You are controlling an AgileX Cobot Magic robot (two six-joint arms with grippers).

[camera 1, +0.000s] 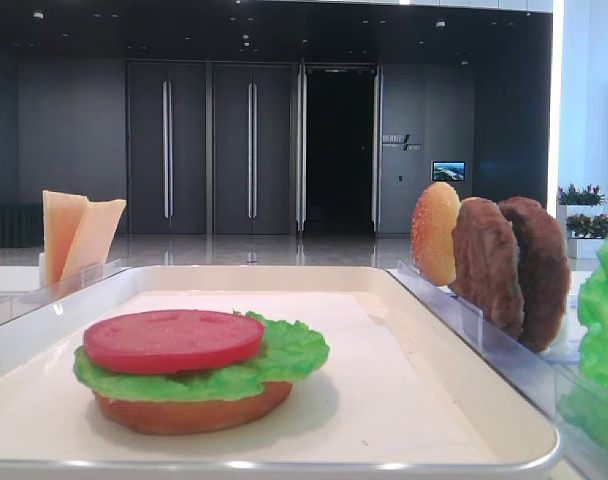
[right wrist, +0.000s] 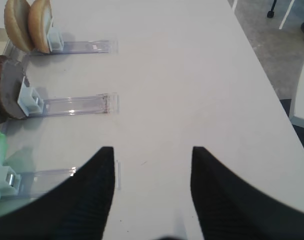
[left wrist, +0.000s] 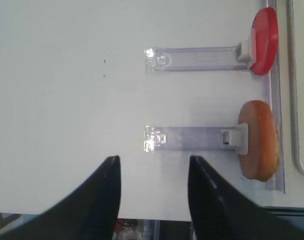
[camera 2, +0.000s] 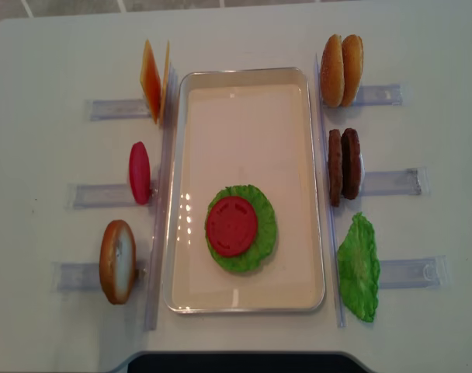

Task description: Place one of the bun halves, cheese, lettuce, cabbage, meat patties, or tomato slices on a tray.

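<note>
Tray [camera 2: 310, 186] looks like glossy white plastic, racks [camera 2: 387, 183] are clear acrylic, patties [camera 2: 343, 166] rough and bumpy, tomato slice [camera 2: 231, 225] smooth, and the surface [camera 2: 57, 62] plain matt white.

Tomato slice [camera 2: 231, 226] on lettuce [camera 2: 255, 249] in tray [camera 2: 244, 78], cheese [camera 2: 153, 79] left, meat patties [camera 2: 343, 165] right

No legible text anywhere; only a blurred, unreadable sign [camera 1: 401, 143] on the far dark wall [camera 1: 84, 140]
</note>
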